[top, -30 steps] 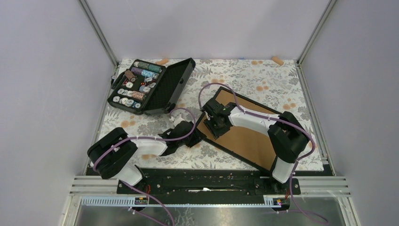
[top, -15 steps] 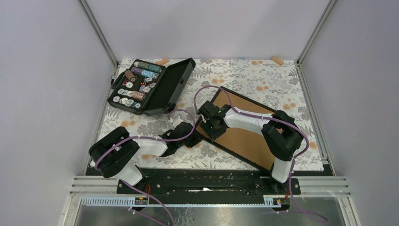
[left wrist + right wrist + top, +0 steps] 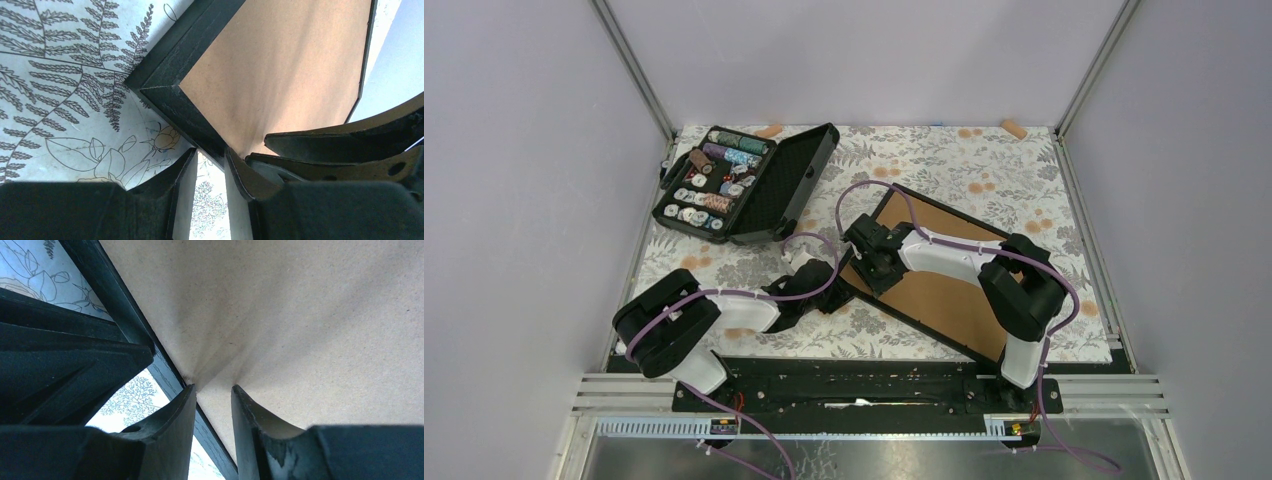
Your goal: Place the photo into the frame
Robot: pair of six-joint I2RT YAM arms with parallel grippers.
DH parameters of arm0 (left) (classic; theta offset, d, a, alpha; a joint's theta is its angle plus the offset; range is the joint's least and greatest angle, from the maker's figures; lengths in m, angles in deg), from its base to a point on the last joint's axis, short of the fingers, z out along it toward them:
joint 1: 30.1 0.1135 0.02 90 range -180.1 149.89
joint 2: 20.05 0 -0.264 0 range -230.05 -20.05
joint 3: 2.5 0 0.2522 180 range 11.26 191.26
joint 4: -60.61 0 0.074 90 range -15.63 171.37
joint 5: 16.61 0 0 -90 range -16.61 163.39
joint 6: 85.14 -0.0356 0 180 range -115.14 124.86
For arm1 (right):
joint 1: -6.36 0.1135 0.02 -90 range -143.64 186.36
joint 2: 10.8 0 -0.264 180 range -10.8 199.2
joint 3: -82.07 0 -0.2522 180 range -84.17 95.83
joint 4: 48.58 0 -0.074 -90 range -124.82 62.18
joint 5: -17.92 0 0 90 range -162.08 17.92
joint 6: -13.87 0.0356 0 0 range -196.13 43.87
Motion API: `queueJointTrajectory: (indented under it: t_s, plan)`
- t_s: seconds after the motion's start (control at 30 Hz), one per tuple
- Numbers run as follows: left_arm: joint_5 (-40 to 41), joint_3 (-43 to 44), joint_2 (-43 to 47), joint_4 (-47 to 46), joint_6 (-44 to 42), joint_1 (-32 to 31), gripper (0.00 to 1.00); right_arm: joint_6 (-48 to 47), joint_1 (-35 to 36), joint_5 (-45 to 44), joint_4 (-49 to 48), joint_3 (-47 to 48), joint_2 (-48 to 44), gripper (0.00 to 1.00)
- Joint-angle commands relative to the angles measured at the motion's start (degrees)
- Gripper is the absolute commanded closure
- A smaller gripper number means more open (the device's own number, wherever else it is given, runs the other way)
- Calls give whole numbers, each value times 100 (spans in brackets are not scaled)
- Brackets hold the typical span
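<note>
The worktop (image 3: 984, 170) is covered with a pale cloth printed with grey ferns and orange flowers. Plain lilac walls (image 3: 864, 60) close it in, with aluminium posts (image 3: 634, 70) at the far corners. A black rail (image 3: 864, 385) along the near edge carries both arm bases.

An open black case (image 3: 799, 180) of thread spools (image 3: 714, 180) sits at the far left corner. Two small tan pieces (image 3: 769, 130) (image 3: 1014, 128) lie along the far edge.

The frame (image 3: 954, 290) lies flat and skewed, right of centre, with its brown board back up and its front out of sight. The right arm covers part of its left half.

The left fingers (image 3: 834, 296) are at the frame's near-left corner. They stand a narrow gap apart, and the frame's black edge and cloth show between them. The right fingers (image 3: 876, 268) are over the board just inside the frame's near edge, also slightly parted and holding nothing. Whether their tips touch the board cannot be told.
</note>
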Motion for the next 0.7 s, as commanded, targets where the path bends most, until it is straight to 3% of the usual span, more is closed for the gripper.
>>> queueJointTrajectory:
  t_s: [0.0,0.67]
  plan:
    - [246,-373,-325,1468,-205,-22,67,24,71,-41,-121,125,-84,60]
    - [228,-414,-495,1417,-193,-22,67,45,76,-53,-144,43,-45,56]
